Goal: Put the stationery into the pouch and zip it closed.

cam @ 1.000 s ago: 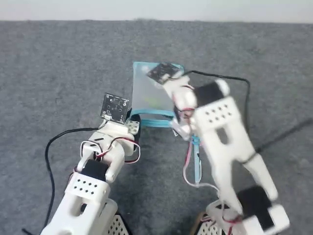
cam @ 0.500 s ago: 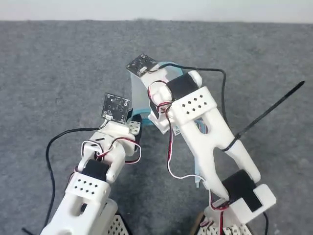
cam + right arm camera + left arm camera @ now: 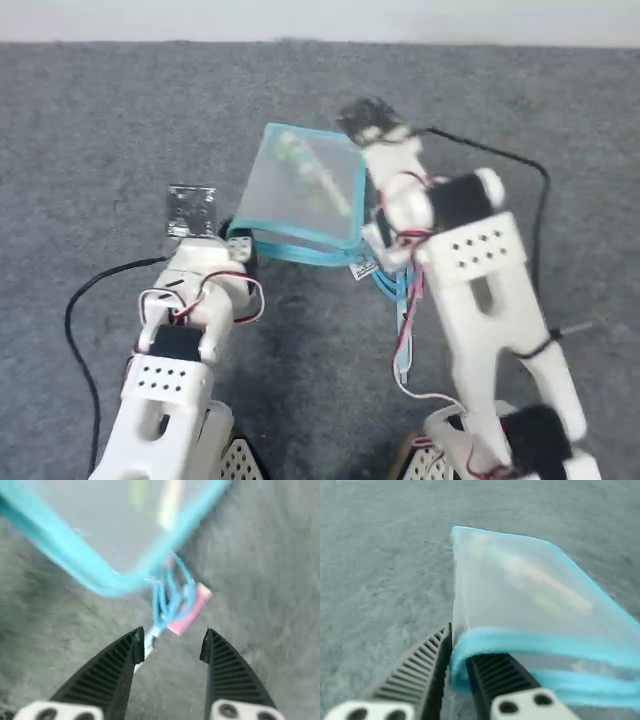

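Observation:
The pouch [image 3: 305, 195] is translucent with a light blue zip edge and lies tilted on the grey carpet. Pale and green stationery [image 3: 303, 168] shows through its wall, also visible as stationery [image 3: 540, 587] in the left wrist view. My left gripper [image 3: 240, 243] is shut on the near corner of the pouch's blue edge [image 3: 462, 655]. My right gripper [image 3: 172, 642] is open well above the carpet at the pouch's other near corner [image 3: 135, 580]. A blue cord loop [image 3: 170, 600] with a pink tag [image 3: 189, 611] lies below its fingers.
Grey carpet [image 3: 120, 120] covers the whole table. The blue cord [image 3: 402, 295] trails from the pouch corner toward the right arm's base. Black cables run beside both arms. A white wall edge runs along the back.
The right arm swung left over the pouch, then back to the pouch's right corner. The left gripper moved left with the pouch corner, and the pouch turned and shifted left.

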You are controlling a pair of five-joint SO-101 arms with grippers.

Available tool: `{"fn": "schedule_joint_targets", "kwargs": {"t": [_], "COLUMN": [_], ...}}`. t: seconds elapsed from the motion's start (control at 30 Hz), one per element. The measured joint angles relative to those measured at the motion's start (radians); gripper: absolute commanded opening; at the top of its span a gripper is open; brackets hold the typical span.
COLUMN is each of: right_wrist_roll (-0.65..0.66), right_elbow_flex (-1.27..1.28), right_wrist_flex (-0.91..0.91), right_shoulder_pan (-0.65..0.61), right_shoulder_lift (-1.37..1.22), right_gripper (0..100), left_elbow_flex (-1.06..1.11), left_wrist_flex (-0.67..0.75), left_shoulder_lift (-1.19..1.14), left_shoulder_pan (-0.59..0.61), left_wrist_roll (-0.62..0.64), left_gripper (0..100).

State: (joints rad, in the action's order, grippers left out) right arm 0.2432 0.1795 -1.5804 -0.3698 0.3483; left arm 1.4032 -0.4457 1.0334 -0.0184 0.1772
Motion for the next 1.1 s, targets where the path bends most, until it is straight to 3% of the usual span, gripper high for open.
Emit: {"fn": "schedule_joint_targets", "kwargs": {"t": [0.33,0.43,0.73,1.1], "right_wrist_roll": [0.006,0.002,0.0,0.0], "right_elbow_flex": [0.48,0.529,0.687,0.701], "right_wrist_flex": [0.259,0.27,0.393,0.43], "right_shoulder_pan": [0.089,0.092,0.089,0.089], "right_shoulder_lift": [0.046,0.046,0.048,0.048], "right_gripper": [15.9,11.7,17.8,17.7], "left_elbow_flex": [0.0,0.0,0.0,0.0], "left_wrist_flex": [0.0,0.0,0.0,0.0], "left_shoulder_lift": [0.0,0.0,0.0,0.0], "left_shoulder_pan": [-0.002,-0.002,-0.002,-0.002], "left_wrist_roll": [0.003,0.003,0.003,0.003], "left_gripper": [1,1,1,1]}}
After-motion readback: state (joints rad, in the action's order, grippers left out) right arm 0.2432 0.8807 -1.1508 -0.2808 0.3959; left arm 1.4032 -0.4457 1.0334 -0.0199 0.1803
